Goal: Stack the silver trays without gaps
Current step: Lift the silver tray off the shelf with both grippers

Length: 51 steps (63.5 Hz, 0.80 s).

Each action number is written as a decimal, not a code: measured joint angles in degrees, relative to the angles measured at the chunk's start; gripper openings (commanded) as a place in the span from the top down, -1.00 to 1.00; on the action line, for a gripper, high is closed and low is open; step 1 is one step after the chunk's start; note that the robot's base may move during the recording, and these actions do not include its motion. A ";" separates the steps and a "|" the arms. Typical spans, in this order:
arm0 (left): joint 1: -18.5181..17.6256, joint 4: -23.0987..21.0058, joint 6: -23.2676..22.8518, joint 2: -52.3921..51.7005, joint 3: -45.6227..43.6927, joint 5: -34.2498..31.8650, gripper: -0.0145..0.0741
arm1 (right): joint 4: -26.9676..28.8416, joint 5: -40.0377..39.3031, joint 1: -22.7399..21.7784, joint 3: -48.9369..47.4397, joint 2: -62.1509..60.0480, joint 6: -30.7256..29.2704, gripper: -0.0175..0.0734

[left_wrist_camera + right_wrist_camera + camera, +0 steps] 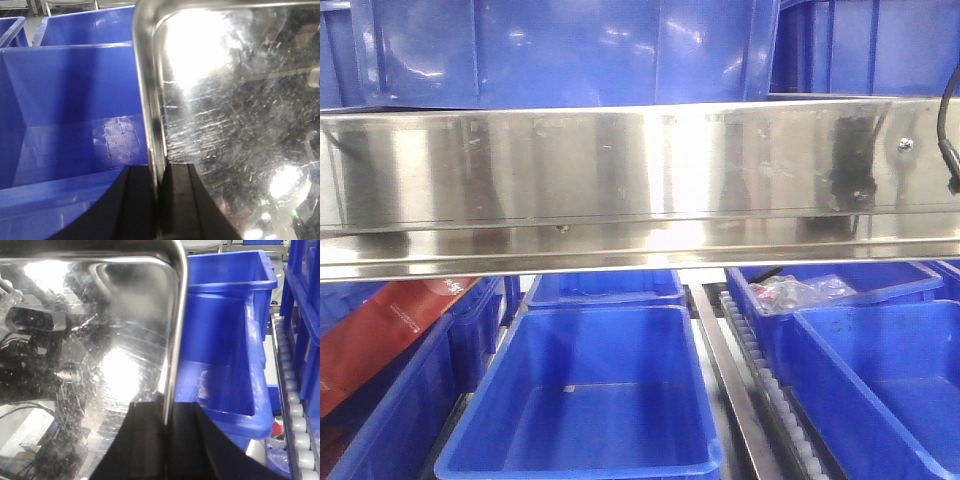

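Note:
A silver tray (640, 180) hangs lifted right in front of the front camera, its side wall spanning the whole width. The grippers themselves do not show in that view. In the left wrist view my left gripper (159, 185) is shut on the tray's (230, 100) left rim, one black finger inside and one outside. My right gripper (165, 425) is shut the same way on the tray's (90, 340) right rim. The scratched, shiny tray bottom is bare.
Blue plastic bins sit below the tray: one in the middle (590, 400) and one at the right (880, 380). A roller rail (760, 370) runs between them. A red bag (390, 330) lies at the left. More blue bins (570, 50) stand behind, above the tray.

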 measured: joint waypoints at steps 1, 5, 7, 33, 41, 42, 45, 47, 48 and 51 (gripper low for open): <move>0.00 0.00 0.00 0.00 0.00 0.00 0.68 | 0.00 0.00 0.00 0.00 0.00 0.00 0.79; 0.00 0.00 0.00 0.00 0.00 0.00 0.68 | 0.00 -0.13 0.00 0.00 0.00 -0.11 0.79; 0.00 0.00 0.00 0.00 0.00 0.00 0.68 | 0.00 -0.13 0.00 0.00 0.00 -0.11 0.79; 0.00 0.04 0.00 0.00 0.00 0.00 0.68 | 0.00 -0.13 0.00 0.00 0.00 -0.11 0.79; 0.00 0.04 0.00 0.00 0.00 0.00 0.68 | 0.00 -0.13 0.00 0.00 0.00 -0.11 0.79; 0.00 0.04 0.00 0.00 0.00 0.00 0.68 | 0.00 -0.13 0.00 0.00 0.00 -0.11 0.79; 0.00 0.04 0.00 0.00 0.00 0.00 0.68 | 0.00 -0.13 0.00 0.00 0.00 -0.11 0.79; 0.00 0.04 0.00 0.00 0.00 0.00 0.68 | 0.00 -0.13 0.00 0.00 0.00 -0.11 0.79; 0.00 0.04 0.00 0.00 0.00 0.00 0.68 | 0.00 -0.13 0.00 0.00 0.00 -0.11 0.79; 0.00 0.04 0.00 0.00 0.00 0.00 0.68 | 0.00 -0.13 0.00 0.00 0.00 -0.11 0.79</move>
